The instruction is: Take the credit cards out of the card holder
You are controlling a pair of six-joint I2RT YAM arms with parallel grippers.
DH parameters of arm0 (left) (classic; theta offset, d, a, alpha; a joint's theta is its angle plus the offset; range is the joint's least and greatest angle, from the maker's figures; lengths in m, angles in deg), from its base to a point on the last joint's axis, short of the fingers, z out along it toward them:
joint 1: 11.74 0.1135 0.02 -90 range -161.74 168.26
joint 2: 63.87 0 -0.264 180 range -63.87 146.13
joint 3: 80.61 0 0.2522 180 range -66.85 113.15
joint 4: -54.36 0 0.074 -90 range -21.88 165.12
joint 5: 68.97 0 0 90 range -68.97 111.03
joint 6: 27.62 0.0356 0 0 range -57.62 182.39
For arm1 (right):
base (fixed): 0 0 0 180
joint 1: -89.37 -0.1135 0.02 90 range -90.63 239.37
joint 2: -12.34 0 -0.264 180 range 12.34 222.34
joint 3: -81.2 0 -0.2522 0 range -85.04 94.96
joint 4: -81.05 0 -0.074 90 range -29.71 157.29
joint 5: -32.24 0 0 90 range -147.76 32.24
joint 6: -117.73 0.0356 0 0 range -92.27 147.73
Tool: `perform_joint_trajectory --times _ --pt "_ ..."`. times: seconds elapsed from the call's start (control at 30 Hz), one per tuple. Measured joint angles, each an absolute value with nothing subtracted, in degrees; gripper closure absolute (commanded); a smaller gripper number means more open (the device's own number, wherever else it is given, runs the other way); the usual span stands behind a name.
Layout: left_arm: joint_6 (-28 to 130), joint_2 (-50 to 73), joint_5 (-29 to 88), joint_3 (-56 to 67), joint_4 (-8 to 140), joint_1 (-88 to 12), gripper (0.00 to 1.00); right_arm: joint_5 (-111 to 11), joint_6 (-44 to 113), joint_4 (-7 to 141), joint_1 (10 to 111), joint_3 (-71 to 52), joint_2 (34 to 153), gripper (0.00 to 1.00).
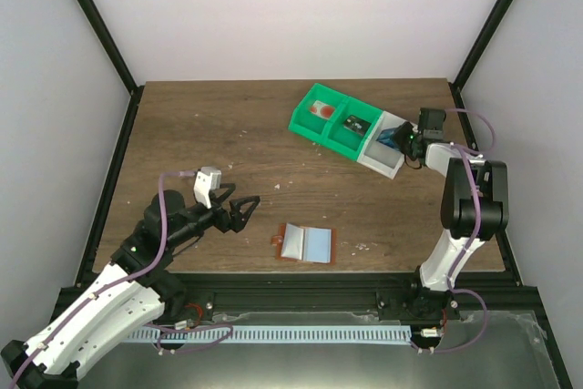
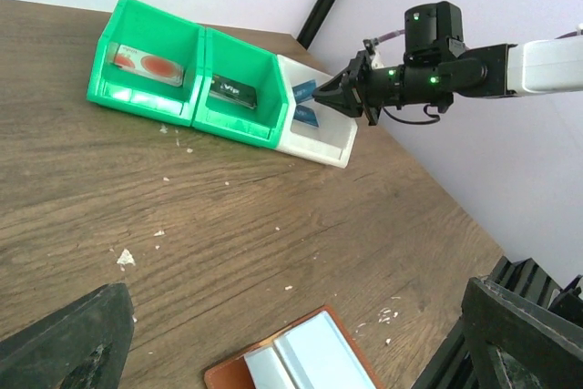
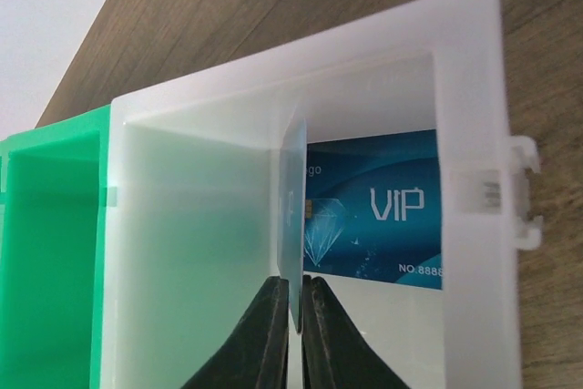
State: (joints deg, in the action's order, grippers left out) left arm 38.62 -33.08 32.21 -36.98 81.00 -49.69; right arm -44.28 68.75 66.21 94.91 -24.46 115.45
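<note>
The reddish-brown card holder [image 1: 307, 244] lies open on the table, its pale blue-grey panels up; it also shows in the left wrist view [image 2: 305, 363]. My left gripper [image 1: 244, 209] is open and empty, just left of the holder; its fingers [image 2: 68, 343] frame the left wrist view. My right gripper [image 1: 402, 139] is over the white tray [image 1: 387, 166] and is shut on a pale blue card [image 3: 293, 198], held edge-on inside the tray [image 3: 474, 70]. A blue VIP card [image 3: 387, 216] lies flat on the tray floor beside it.
Two green trays [image 1: 314, 129] adjoin the white one at the back right; one holds a red-marked card [image 1: 321, 108], the other a dark card [image 1: 355, 122]. Black frame posts stand at the table's corners. Small white crumbs dot the wood.
</note>
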Motion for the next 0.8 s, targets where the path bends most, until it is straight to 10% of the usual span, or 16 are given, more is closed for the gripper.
perform_joint_trajectory --times 0.8 --pt "37.59 -32.49 31.19 -37.72 80.65 -49.69 0.00 -42.53 71.39 57.38 94.91 -19.69 111.93 0.56"
